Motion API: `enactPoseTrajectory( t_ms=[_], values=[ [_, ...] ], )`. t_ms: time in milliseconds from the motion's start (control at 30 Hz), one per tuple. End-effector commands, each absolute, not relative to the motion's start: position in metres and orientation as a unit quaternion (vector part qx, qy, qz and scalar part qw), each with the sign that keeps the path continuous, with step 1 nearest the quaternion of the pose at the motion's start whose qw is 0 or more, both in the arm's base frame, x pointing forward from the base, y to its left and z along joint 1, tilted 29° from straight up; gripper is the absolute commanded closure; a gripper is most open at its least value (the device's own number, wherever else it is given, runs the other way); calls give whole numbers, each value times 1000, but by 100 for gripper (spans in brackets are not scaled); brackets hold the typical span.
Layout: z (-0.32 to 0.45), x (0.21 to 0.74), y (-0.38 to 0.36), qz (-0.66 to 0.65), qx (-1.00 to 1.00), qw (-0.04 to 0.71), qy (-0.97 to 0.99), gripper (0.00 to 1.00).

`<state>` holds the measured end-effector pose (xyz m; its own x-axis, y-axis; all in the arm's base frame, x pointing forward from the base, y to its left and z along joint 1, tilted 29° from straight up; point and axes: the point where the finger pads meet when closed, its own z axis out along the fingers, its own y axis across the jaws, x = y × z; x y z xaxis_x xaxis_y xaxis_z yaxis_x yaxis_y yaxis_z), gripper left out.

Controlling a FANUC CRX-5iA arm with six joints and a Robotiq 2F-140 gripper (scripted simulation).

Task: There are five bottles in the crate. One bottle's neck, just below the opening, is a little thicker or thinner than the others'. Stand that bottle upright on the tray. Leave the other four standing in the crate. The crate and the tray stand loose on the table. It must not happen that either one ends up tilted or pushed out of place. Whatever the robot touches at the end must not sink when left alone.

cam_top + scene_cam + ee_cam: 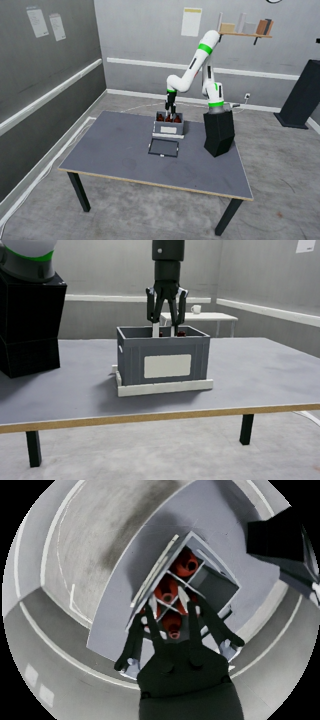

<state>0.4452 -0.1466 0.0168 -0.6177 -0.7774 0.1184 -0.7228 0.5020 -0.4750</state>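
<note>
The grey crate [180, 129] [134, 364] stands on the table with red-brown bottles inside; some are partly hidden. My gripper [169, 115] [164, 334] [166, 594] is open, pointing down, with its white fingertips inside the crate's top, one on each side of the middle bottle [167, 588] in the row farthest from the tray. A gap shows between fingers and neck. One bottle [185, 565] stands at one end of that row; another bottle [173, 621] stands in the other row. Neck differences cannot be told. The dark tray [164, 147] holds nothing.
An empty compartment [215, 586] shows in the crate. A white strip [168, 135] lies along the crate's tray side, and another white strip [165, 389] along its opposite side. The black robot base [219, 131] stands beside the crate. Crate walls and dividers surround the fingertips.
</note>
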Motion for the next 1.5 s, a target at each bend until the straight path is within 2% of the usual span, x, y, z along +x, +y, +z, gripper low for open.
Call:
enactPoseTrajectory(
  t_ms=[0,700,1467],
  values=[
    [17,446,-146,-247,-434,56,865,56],
    [23,444,-144,-247,-434,56,865,56],
    [78,424,-120,-247,-434,56,865,56]
  ],
)
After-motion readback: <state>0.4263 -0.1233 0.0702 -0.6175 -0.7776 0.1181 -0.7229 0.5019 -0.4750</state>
